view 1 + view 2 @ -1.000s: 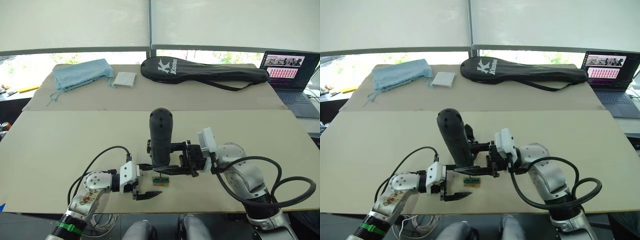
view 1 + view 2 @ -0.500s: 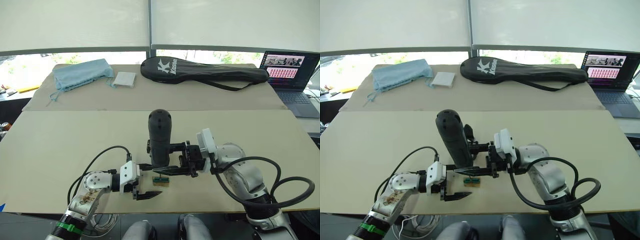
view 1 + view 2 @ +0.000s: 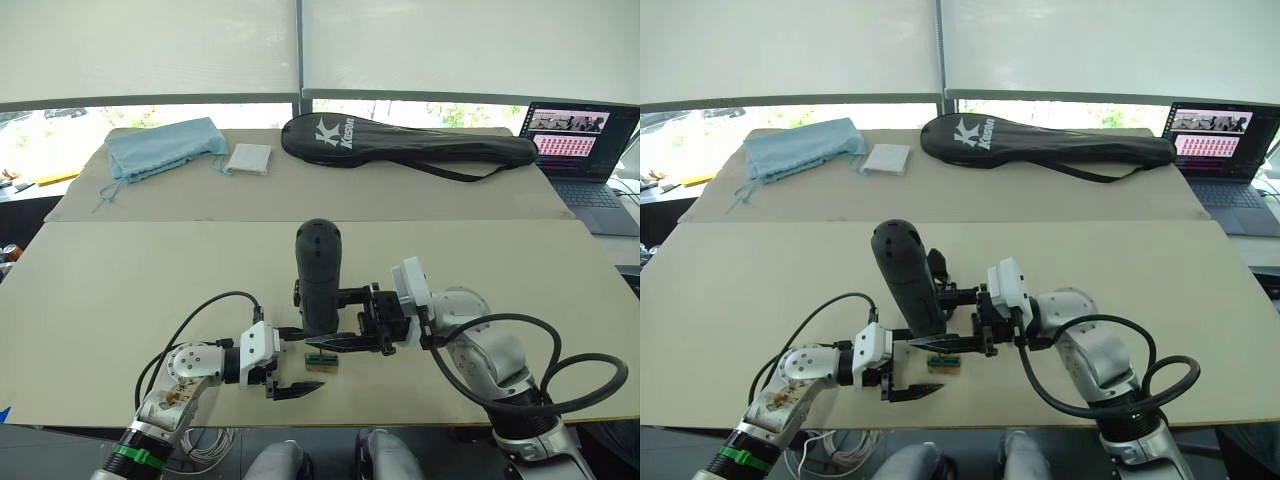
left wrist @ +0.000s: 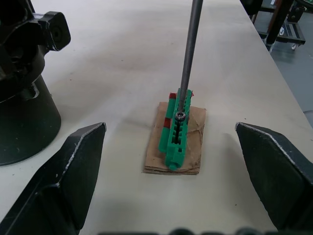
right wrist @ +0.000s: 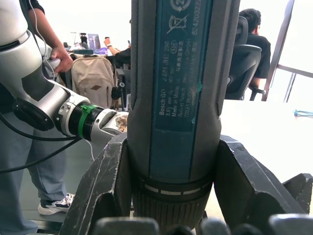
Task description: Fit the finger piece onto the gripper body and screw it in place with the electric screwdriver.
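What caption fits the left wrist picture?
Screwdriver bit touches a screw in the green holder on a flat piece of cardboard, between open left gripper fingers.

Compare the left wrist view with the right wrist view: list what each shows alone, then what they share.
Left wrist view alone: the metal bit tip sits on a screw in the green holder, which lies on a tan card on the table; the gripper body stands beside it.

Right wrist view alone: the right gripper clamps the screwdriver barrel; people stand and sit behind.

Shared: the screwdriver.
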